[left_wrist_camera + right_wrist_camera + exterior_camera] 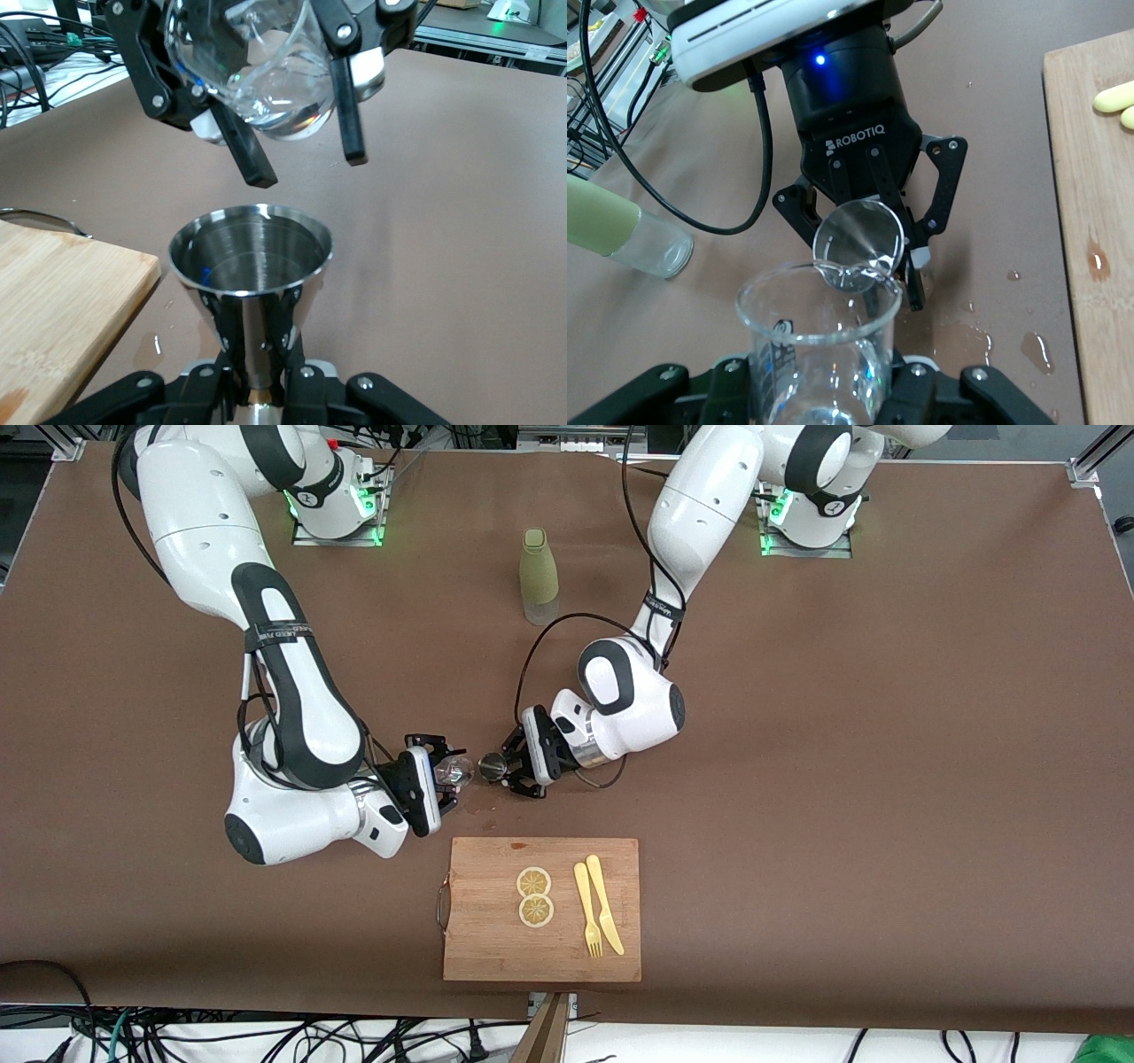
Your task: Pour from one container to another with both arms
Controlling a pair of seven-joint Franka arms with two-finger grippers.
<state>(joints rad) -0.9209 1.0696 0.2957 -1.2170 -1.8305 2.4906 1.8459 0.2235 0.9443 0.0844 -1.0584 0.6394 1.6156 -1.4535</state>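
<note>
Glass beaker tipped toward steel cup at frame centre

The clear glass beaker (450,771), clamped in the right gripper (440,775), is tilted beside the conical steel cup (490,765), gripped by the left gripper (516,771). More water could be spilled onto the brown table (797,779) if the rims are misaligned.

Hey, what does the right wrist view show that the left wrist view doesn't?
Only the right wrist view shows the green bottle, the yellow cutlery tips on the wooden board, and a puddle on the table. Only the left wrist view shows the board's metal handle and cables past the table edge. Both show the left gripper shut on the steel cup and the right gripper shut on the glass beaker, their mouths close together, plus the board.
</note>
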